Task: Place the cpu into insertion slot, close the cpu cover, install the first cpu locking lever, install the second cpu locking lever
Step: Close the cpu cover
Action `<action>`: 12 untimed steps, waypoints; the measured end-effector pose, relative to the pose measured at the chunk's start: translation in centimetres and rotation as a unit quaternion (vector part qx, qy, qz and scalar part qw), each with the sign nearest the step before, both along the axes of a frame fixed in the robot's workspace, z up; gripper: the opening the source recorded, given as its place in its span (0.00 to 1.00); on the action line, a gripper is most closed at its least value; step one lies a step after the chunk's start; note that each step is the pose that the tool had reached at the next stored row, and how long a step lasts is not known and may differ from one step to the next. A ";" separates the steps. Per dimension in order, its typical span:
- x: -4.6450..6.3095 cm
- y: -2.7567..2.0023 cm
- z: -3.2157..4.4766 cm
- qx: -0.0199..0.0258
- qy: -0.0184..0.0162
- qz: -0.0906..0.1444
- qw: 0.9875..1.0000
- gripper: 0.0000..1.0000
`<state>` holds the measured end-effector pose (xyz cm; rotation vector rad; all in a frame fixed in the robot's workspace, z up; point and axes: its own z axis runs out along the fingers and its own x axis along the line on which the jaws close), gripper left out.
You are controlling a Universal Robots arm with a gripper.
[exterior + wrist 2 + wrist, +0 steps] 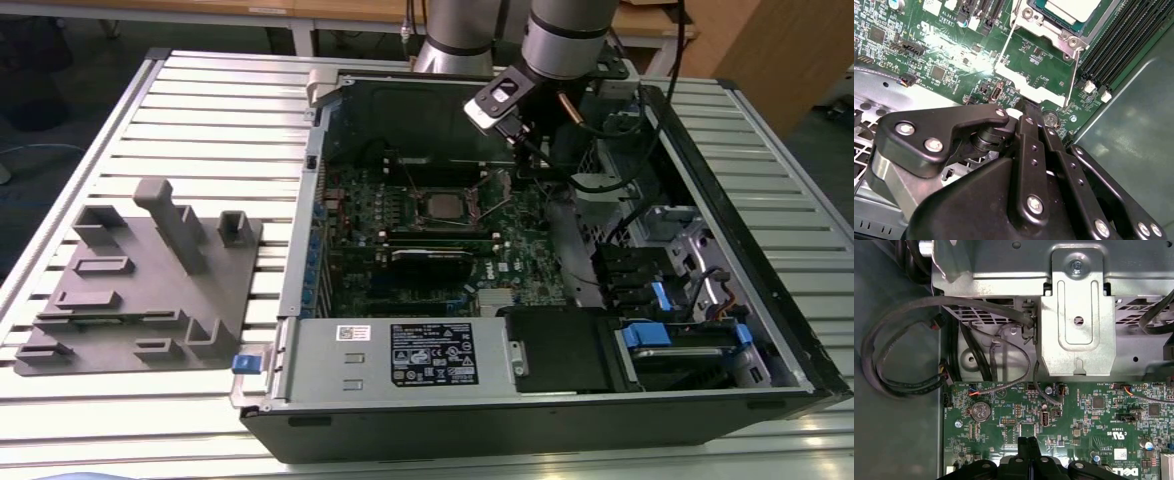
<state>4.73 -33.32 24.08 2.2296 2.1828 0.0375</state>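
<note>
One open computer case (561, 432), one green motherboard (363, 215), one cpu (441, 207). One grey fixture block (134, 290), one coin cell (980, 411) (same one in both wrist views), one gripper (1027, 442)

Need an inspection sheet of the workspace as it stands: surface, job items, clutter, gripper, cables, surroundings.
Surface: slatted metal table carrying an open computer case.
Job's things: the cpu sits in the insertion slot; the cpu cover appears to be open, tilted up from the socket. A wire lever runs beside the socket; whether it is latched cannot be told.
Clutter: grey fixture block on the table, at the exterior view's left of the case.
Gripper: gripper shut, low over the motherboard near the socket; nothing seen held.
Cables: black cables loop inside the case beside a metal bracket.
Surroundings: wooden panel beyond the table.
</note>
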 end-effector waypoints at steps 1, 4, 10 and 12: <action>0.0 0.00 0.00 0.000 0.000 0.000 1.000 0.11; 0.0 0.00 0.00 0.000 0.001 0.000 1.000 0.11; -0.6 -0.03 -0.01 0.000 0.001 0.000 1.000 0.11; -1.0 -0.06 -0.01 0.000 0.001 0.000 1.000 0.11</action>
